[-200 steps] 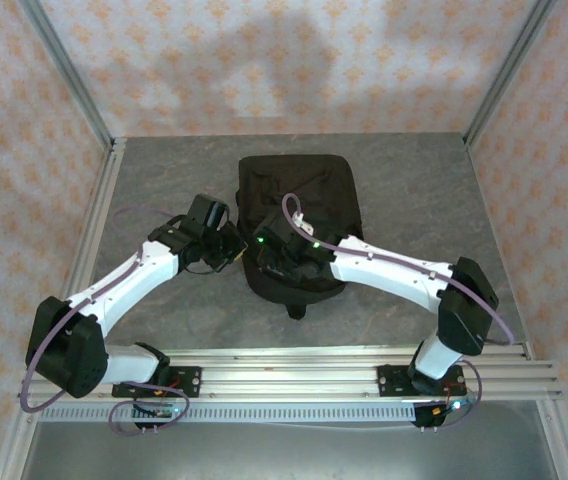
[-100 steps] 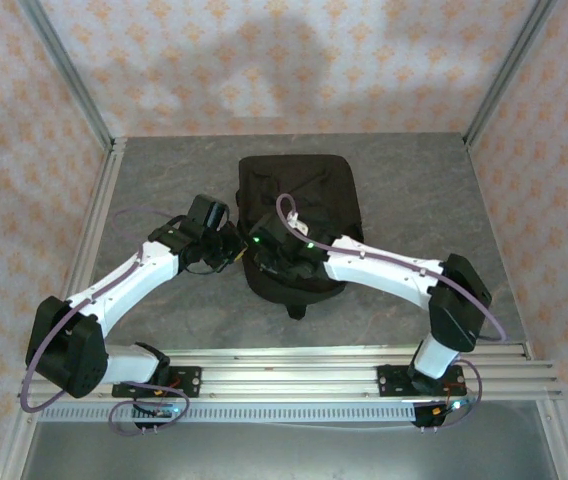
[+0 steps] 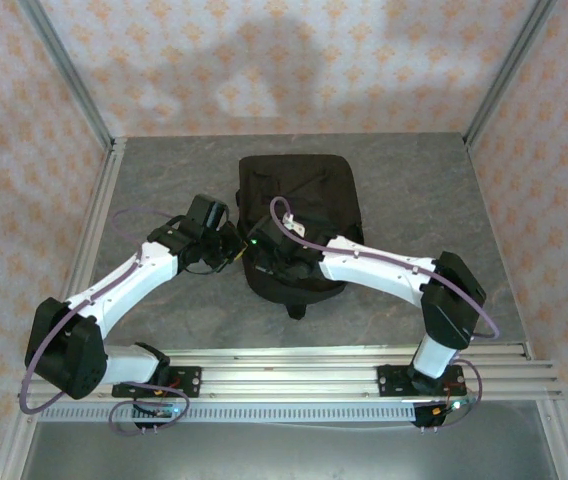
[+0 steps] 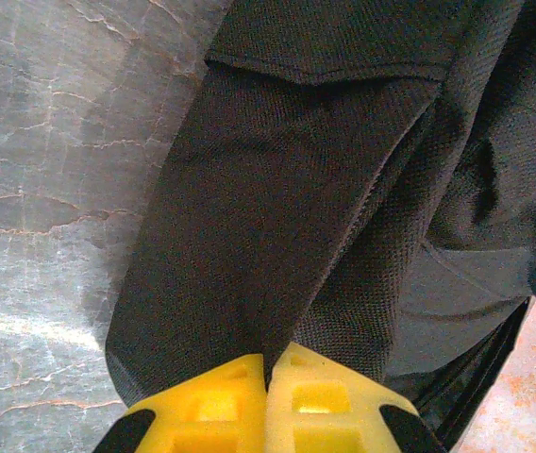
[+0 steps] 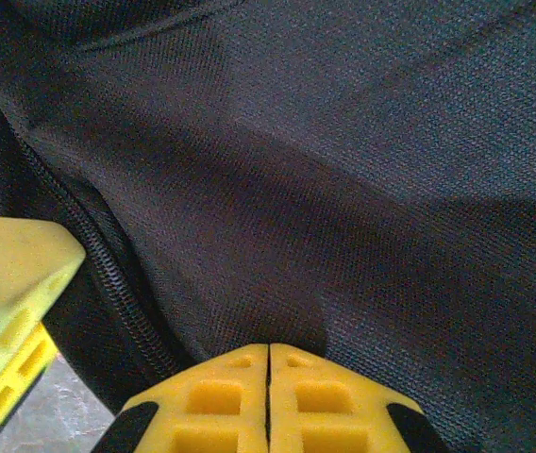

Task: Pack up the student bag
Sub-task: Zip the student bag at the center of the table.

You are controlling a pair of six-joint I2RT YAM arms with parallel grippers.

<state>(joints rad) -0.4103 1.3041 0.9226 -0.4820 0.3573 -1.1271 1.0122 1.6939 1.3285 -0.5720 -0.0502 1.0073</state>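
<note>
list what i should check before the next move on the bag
1. Left gripper shut on a fold of the bag: ok.
2. Right gripper shut, with bag fabric puckered at its tips: ok.
3. The two grippers are close together at the bag's near left side but not touching: ok.
4. Zipper beside the right gripper open enough to pack through: cannot tell.
5. Bag lying flat on the table, away from the edges: ok.
</note>
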